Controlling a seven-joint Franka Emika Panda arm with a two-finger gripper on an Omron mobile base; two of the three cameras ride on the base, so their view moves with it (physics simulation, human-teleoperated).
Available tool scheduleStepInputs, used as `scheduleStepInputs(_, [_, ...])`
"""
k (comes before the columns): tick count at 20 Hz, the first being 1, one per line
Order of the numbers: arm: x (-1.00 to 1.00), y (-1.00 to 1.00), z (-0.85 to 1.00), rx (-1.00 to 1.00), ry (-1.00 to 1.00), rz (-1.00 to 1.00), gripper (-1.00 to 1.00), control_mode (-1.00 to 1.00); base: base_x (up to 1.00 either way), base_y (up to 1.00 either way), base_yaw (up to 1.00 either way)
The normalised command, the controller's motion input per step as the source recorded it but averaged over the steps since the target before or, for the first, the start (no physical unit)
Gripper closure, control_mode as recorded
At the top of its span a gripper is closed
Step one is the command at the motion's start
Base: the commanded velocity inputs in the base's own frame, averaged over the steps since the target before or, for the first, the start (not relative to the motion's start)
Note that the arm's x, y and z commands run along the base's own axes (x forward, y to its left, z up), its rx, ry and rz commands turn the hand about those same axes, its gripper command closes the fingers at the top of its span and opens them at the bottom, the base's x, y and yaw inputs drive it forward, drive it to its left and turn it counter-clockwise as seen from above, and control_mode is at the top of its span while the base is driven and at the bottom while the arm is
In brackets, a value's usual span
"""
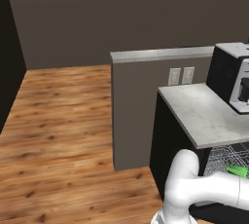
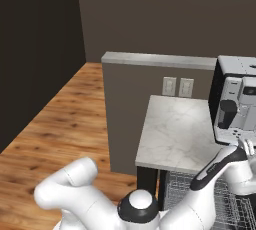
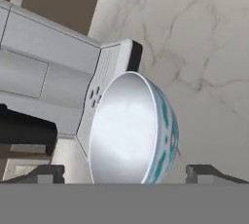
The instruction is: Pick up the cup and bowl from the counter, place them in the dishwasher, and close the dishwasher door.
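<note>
- Between the two dark fingertips [image 3: 44, 173], spread wide and grasping nothing, the bowl [image 3: 133, 130] is seen straight ahead of the gripper [image 3: 124, 174], its rim not yet touched.
- On the counter [image 3: 204, 47], the bowl is set just beside the coffee machine [image 3: 53, 77].
- Low in the dishwasher [image 1: 221, 157] rack, the cup [image 1: 238, 171] is already lodged.
- Over the counter's near edge, the arm is reached far right.

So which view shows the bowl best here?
The hand view: the bowl sits large between the jaws' tips, beside the coffee machine, on the counter. I can't make it out in either base view.
</note>
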Motion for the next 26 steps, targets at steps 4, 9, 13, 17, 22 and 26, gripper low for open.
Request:
scheduleStepInputs(4, [0.16,-0.15,-0.37,0.0,0.0,0.0,-1.0,-1.0,0.0,0.0,0.0])
scheduleStepInputs(9, [0.23,-0.25,-0.31,0.0,0.01,0.0,-1.0,-1.0,0.0,0.0,0.0])
scheduleStepInputs(13, [0.29,-0.33,-0.18,0.0,0.01,0.0,-1.0,-1.0,0.0,0.0,0.0])
scheduleStepInputs(17, [0.32,-0.21,-0.37,0.01,0.04,0.0,1.0,-1.0,0.0,0.0,0.0])
scheduleStepInputs(22, [0.32,0.0,-0.32,0.0,0.05,0.0,1.0,-1.0,0.0,0.0,0.0])
scheduleStepInputs(26, [0.32,0.0,-0.31,0.02,0.05,0.0,1.0,-1.0,0.0,0.0,0.0])
